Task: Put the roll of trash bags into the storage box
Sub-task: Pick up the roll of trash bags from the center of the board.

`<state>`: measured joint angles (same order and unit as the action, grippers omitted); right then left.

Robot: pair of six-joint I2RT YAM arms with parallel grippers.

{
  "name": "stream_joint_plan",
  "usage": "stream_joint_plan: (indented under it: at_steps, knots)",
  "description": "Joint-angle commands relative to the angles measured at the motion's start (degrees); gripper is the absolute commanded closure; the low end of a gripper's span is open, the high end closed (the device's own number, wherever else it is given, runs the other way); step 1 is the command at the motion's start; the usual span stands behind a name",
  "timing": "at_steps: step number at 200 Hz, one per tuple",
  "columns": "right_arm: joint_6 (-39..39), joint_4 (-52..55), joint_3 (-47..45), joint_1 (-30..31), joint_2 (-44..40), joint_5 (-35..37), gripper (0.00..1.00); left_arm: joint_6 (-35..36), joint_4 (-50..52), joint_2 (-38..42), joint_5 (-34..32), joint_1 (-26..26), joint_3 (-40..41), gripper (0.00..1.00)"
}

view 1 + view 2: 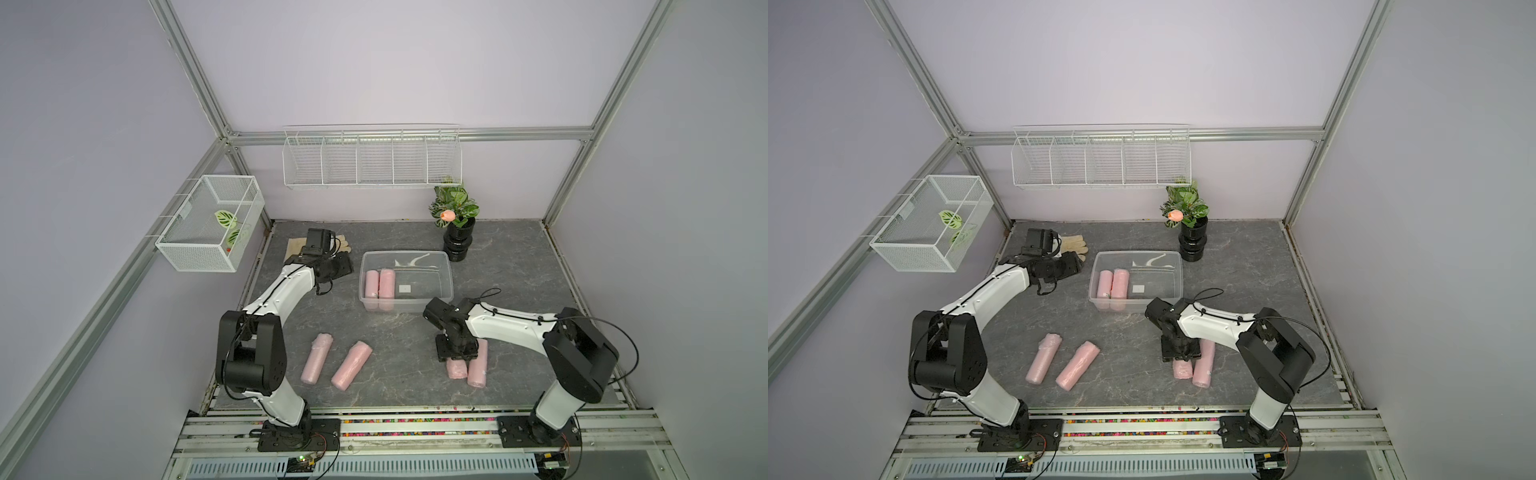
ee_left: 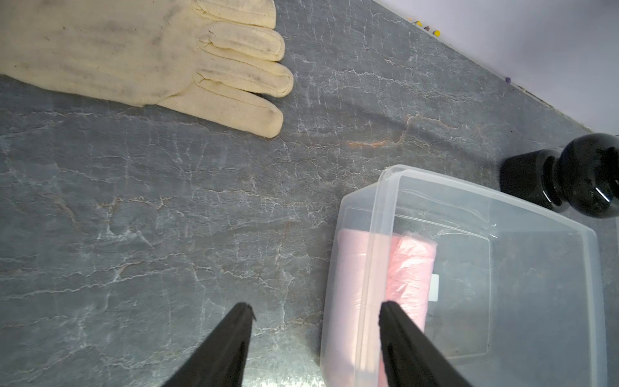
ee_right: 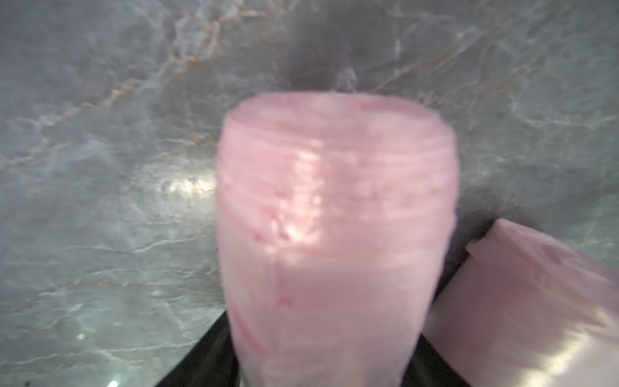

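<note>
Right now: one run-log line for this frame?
left gripper open, beside box | right gripper astride roll on table, grip unclear | box: two rolls inside

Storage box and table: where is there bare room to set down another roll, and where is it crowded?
Free: the storage box half toward the black vase, beside its two rolls; the table strip between box and the two loose rolls near the left arm. Crowded: the roll pair under the right arm, whose fingers straddle one.

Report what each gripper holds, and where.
Left gripper: open, empty. Right gripper: pinching a pink trash-bag roll across its sides, partway along its length.
</note>
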<state>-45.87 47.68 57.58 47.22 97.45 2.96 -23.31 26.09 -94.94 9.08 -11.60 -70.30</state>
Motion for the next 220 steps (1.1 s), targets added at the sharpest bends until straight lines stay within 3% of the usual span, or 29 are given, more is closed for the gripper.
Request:
stream_joint_plan:
  at_steps: [1, 54, 126, 184, 220]
  knots:
    - [-0.65, -0.31, -0.9, -0.29, -0.11, 0.53, 0.37, 0.46, 0.9, -0.63, 0.58, 0.08, 0.52, 0.35]
    - [-0.23, 0.22, -0.55, -0.62, -0.59, 1.47, 0.46, 0.27, 0.9, -0.58, 0.66, 0.08, 0.85, 0.35]
    - [0.25, 3.77, 1.96, -0.34, -4.09, 2.22, 0.49, 0.22, 0.98, -0.51, 0.5, 0.08, 0.62, 0.35]
    - [1.11, 10.97, 11.91, 1.03, -11.77, 1.82, 0.49, 0.28, 0.98, -0.64, 0.41, 0.09, 0.01, 0.35]
    - [3.46, 8.45, 19.19, 0.73, -14.87, 1.56, 0.49, 0.2, 0.76, -0.91, 0.65, 0.08, 0.07, 0.35]
